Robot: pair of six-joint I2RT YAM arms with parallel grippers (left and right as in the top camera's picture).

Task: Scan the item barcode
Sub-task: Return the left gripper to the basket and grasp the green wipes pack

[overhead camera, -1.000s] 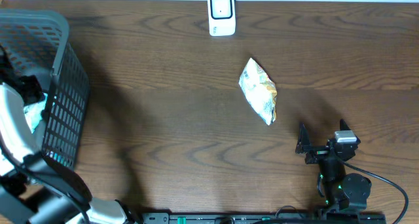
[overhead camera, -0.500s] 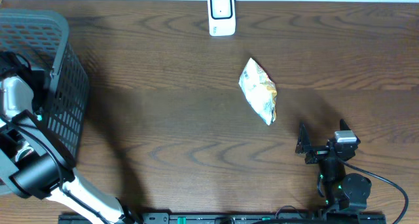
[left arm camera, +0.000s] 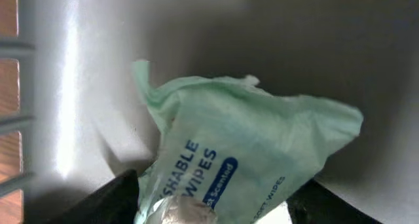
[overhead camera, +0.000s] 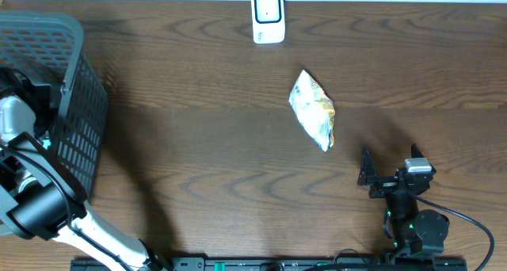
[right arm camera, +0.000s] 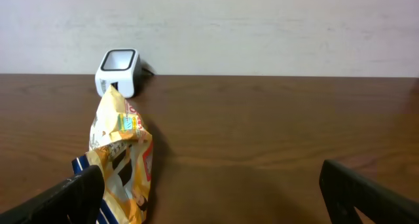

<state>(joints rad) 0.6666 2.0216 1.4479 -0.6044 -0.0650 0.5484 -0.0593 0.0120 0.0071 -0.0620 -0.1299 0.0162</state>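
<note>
Our left gripper (left arm camera: 216,209) has dropped into the grey plastic mesh basket (overhead camera: 75,104), jaws flanking the mint-green soft wipes pack (left arm camera: 249,139) inside. Gripped yet? We cannot tell. Looks light, squashy, slippery: pinch its middle.

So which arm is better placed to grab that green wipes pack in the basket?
Left. The left gripper is down inside the basket, a finger on each side of the wipes pack. The right gripper sits open across the table, near the snack bag.
</note>
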